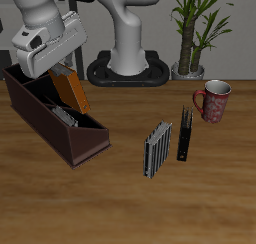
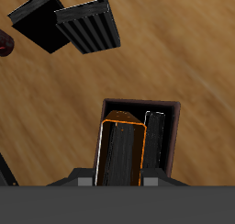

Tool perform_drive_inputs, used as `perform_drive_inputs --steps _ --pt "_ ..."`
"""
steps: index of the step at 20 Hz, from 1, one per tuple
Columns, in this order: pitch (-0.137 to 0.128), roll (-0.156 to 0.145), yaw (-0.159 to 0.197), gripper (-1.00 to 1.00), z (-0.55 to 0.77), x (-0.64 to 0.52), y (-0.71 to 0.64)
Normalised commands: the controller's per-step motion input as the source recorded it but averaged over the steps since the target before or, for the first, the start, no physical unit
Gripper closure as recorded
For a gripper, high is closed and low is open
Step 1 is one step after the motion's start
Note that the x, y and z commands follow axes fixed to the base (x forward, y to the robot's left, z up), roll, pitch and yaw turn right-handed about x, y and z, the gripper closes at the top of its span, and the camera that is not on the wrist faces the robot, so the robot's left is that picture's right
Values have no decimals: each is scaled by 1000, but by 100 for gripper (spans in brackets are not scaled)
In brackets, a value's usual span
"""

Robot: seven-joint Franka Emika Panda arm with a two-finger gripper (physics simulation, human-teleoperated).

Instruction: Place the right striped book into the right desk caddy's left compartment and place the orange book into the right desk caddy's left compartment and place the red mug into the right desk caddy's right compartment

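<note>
My gripper (image 1: 66,76) is shut on the orange book (image 1: 72,90) and holds it upright over the maroon desk caddy (image 1: 62,140), with the book's lower end still just above the caddy's rim. In the wrist view the orange book (image 2: 124,120) sits between my fingers (image 2: 119,180) above the caddy's rim (image 2: 138,103). One striped book (image 1: 62,115) lies in the caddy's longer slanted-end section, beside the orange book (image 2: 156,136). The other striped book (image 1: 157,148) stands on the table (image 2: 90,26). The red mug (image 1: 212,100) stands on the table, farther back.
A slim black book (image 1: 185,134) stands between the striped book on the table and the mug; it also shows in the wrist view (image 2: 37,18). The robot's base (image 1: 125,66) and a potted plant (image 1: 188,58) stand at the back.
</note>
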Motion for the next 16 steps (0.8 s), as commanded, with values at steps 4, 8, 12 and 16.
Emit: perform_drive_inputs --steps 4,8,12,16 --pt "28 12 -1 100 -148 14 125" --pt "-1 -4 7 100 -39 -10 -21" --pt "11 -28 -29 100 -132 99 -138" --pt "12 -19 -19 100 -82 60 -72"
